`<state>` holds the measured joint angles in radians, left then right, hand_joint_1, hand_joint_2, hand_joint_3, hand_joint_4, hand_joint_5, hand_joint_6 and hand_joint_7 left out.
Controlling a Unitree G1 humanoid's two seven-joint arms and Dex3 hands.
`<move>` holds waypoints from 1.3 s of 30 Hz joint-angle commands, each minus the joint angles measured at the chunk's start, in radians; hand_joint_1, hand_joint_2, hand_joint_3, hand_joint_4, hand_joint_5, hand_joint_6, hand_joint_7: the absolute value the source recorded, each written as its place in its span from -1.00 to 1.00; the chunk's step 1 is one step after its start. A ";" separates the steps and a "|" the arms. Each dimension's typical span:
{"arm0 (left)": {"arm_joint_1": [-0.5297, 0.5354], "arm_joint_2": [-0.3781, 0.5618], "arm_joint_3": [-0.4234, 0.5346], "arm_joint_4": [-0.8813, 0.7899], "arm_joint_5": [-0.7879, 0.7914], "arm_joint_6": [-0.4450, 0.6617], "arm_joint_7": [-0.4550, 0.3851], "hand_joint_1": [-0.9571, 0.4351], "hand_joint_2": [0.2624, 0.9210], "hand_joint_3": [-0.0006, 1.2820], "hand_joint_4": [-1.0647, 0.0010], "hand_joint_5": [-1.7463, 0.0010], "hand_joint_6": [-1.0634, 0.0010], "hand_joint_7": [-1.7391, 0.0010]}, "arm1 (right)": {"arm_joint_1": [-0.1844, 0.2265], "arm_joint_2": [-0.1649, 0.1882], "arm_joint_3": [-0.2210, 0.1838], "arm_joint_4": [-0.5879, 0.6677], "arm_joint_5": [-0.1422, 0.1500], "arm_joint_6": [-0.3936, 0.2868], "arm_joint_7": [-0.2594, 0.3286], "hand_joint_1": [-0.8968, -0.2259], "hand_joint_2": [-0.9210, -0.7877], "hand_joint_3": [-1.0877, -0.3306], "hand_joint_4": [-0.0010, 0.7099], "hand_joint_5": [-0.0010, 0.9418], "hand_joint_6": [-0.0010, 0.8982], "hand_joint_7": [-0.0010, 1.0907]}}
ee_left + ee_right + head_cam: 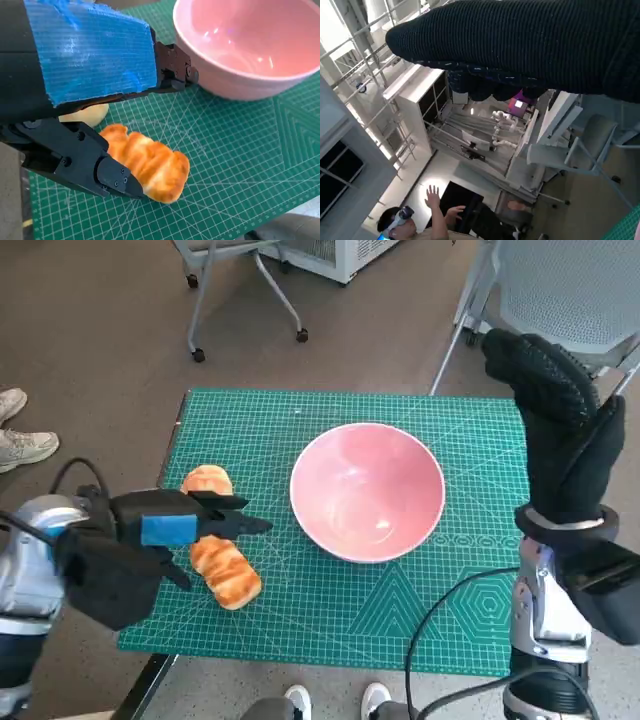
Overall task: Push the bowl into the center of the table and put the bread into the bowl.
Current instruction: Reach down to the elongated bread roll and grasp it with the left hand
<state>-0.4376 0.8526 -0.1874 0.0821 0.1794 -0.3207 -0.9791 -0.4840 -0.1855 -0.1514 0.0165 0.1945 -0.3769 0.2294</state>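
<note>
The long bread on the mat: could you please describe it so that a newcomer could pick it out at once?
Start at the green cutting mat and its pink bowl, then look towards the robot's left hand. Two breads lie there; the one meant, the long bread, lies right by the black fingers. It is elongated, ridged and golden-brown, whereas the round bun is short and paler.

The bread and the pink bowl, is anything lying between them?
No. Between the bread and the bowl there is only bare green mat, plain in the left wrist and head views.
</note>
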 commanded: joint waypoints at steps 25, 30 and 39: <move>-0.019 -0.064 -0.110 0.171 0.157 -0.092 0.096 0.40 -0.10 -0.12 -0.12 0.93 -0.22 0.92 | 0.030 -0.006 -0.001 -0.003 0.005 0.023 0.002 -0.42 -1.00 0.05 -0.46 -1.00 -0.88 0.02; -0.021 -0.066 -0.124 0.188 0.194 -0.096 0.116 0.39 -0.08 -0.10 -0.39 0.87 -0.40 0.87 | 0.029 -0.006 -0.002 -0.003 0.007 0.024 0.003 -0.42 -1.00 0.05 -0.46 -1.00 -0.88 0.03; -0.020 -0.064 -0.128 0.217 0.219 -0.111 0.153 0.42 -0.10 -0.03 -0.53 0.49 -0.46 0.52 | 0.028 -0.003 0.002 -0.003 0.006 0.022 0.004 -0.42 -1.00 0.05 -0.46 -1.00 -0.88 0.03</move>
<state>-0.4548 0.7866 -0.3014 0.2741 0.3823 -0.4217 -0.8287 -0.4785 -0.1891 -0.1518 0.0121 0.1949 -0.3674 0.2294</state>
